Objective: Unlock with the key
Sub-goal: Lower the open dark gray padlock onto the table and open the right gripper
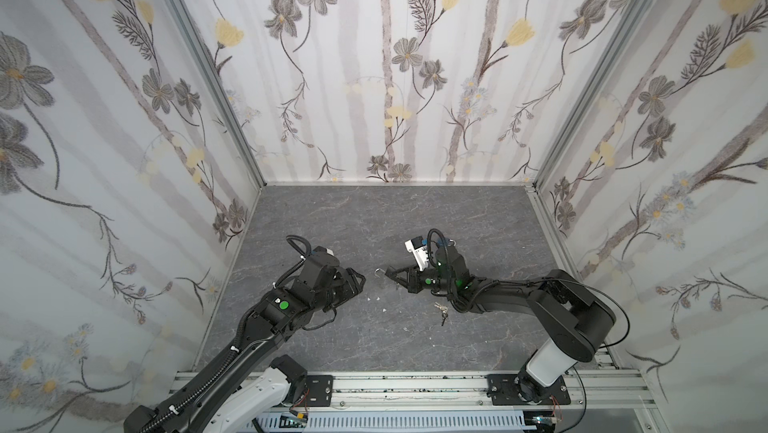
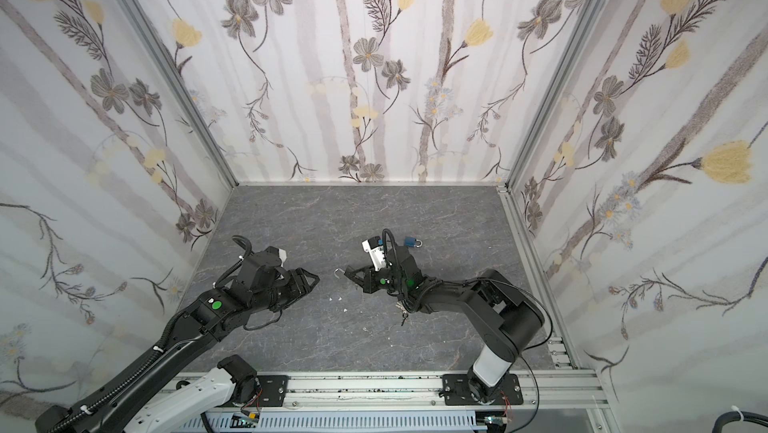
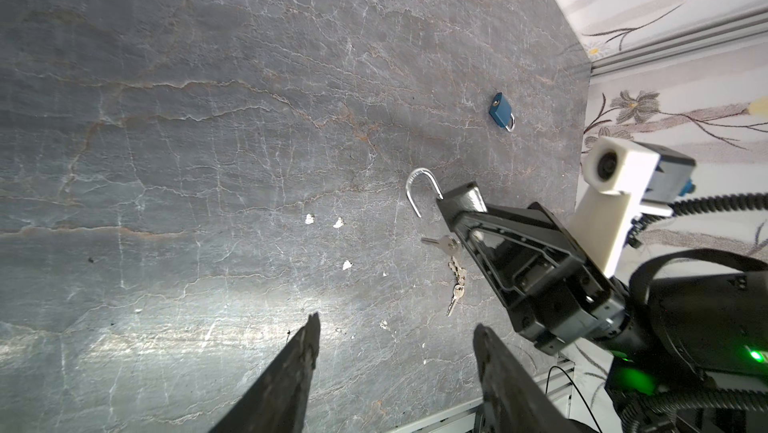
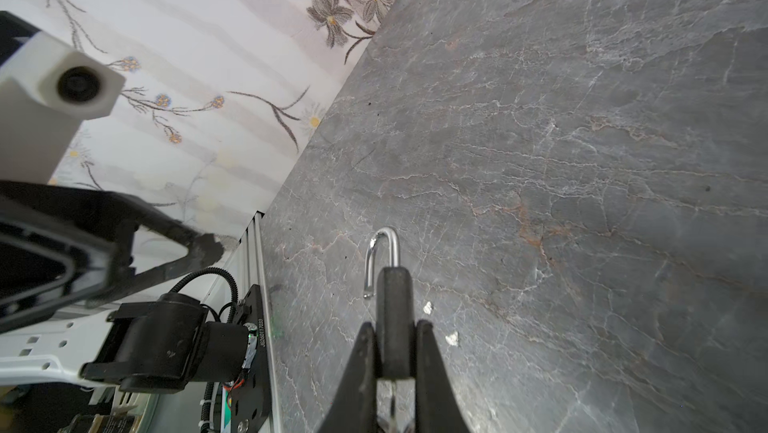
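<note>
The right gripper [image 4: 395,327] pinches the black padlock [image 4: 394,306] just below centre in both top views, shackle [image 4: 395,252] swung open. The left gripper [image 3: 395,323] is spread, empty, with the keys [image 1: 441,313] lower right of the lock.

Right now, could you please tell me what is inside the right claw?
A black padlock, its shackle open and sticking out. The right claw covers its base, so the keyhole is hidden.

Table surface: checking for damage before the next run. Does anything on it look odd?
A few white flecks lie scattered on the dark table, near the left gripper and right gripper. They may be chips or scraps.
</note>
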